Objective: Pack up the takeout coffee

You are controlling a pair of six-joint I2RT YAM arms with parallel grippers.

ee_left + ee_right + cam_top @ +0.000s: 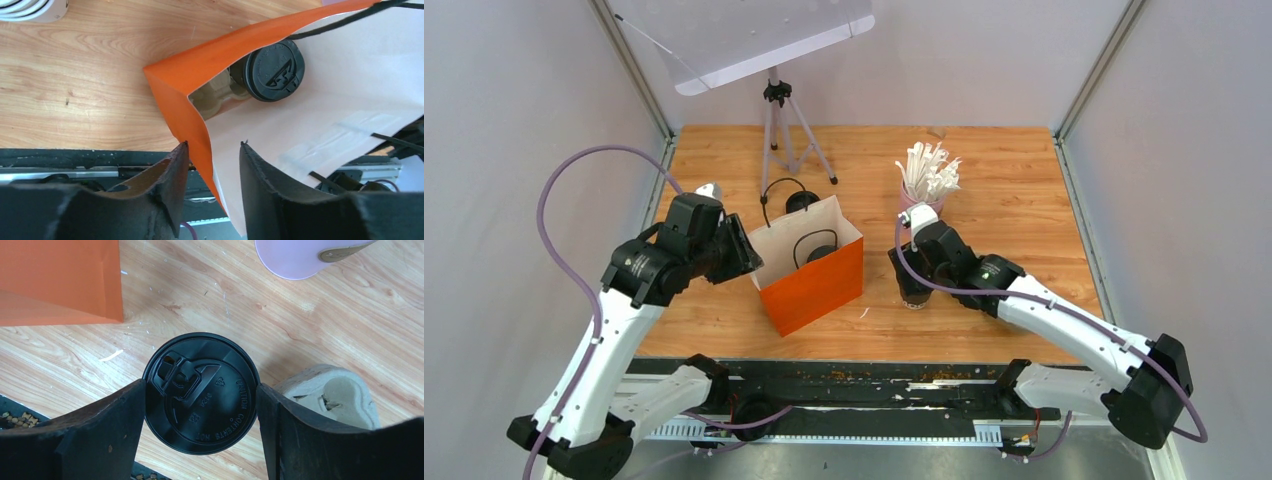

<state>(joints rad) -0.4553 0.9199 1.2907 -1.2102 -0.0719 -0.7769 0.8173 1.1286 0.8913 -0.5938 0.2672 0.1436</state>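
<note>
Top view: a wooden desk [1004, 200] carries an upright orange paper bag with white inside and black handles [819, 285]. At the bag's left rim is the left pincer [744, 255]. Just right of the bag and apart from it, the right pincer [912, 280] sits around a takeout cup with round black plastic lid [914, 292]. A pink cup of white straws [921, 195] stands behind it, with a grey tripod [784, 130] at the back.

Left wrist: the left pincer [214, 146] is part-open. Its fingers [170, 170] straddle the bag's [180, 75] rim corner with the paper wall in the gap, not clamped. Inside the bag, a second black-lidded cup [274, 70] sits in a brown pulp tray [215, 97].

Right wrist: the right pincer [200, 390] is spread wide, both fingers against the lid's sides, gripping the cup [200, 405]. Lifted or standing, cannot tell. The bag [60, 280] is up-left, the pink cup [300, 257] up-right, and a beige pulp piece [332, 395] lies just right of the cup.
</note>
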